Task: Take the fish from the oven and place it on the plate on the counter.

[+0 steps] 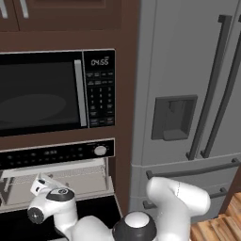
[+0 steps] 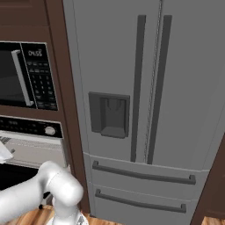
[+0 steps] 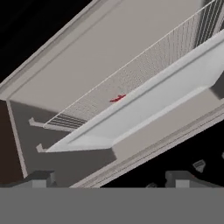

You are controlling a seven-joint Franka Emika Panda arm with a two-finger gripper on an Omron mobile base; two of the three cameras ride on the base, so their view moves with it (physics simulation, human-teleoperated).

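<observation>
The oven [image 1: 56,153] stands open, its dark glass door [image 1: 19,223] folded down below the cavity. Inside the oven [image 3: 87,57], a small red fish [image 3: 117,98] lies on the wire rack [image 3: 144,65], partly hidden behind a pale ledge in front of it. My gripper [image 3: 110,178] is open, its two dark fingertips [image 3: 41,177] spread wide with nothing between them, well short of the fish. My hand [image 1: 41,184] hovers at the left of the oven mouth, over the lowered door. The plate and the counter are out of view.
A black microwave [image 1: 42,92] with a keypad sits above the oven. A tall grey fridge [image 1: 188,94] stands to the right, past a brown cabinet post [image 1: 124,141]. Wooden floor [image 1: 221,226] shows at lower right. Side rails [image 3: 35,124] line the oven wall.
</observation>
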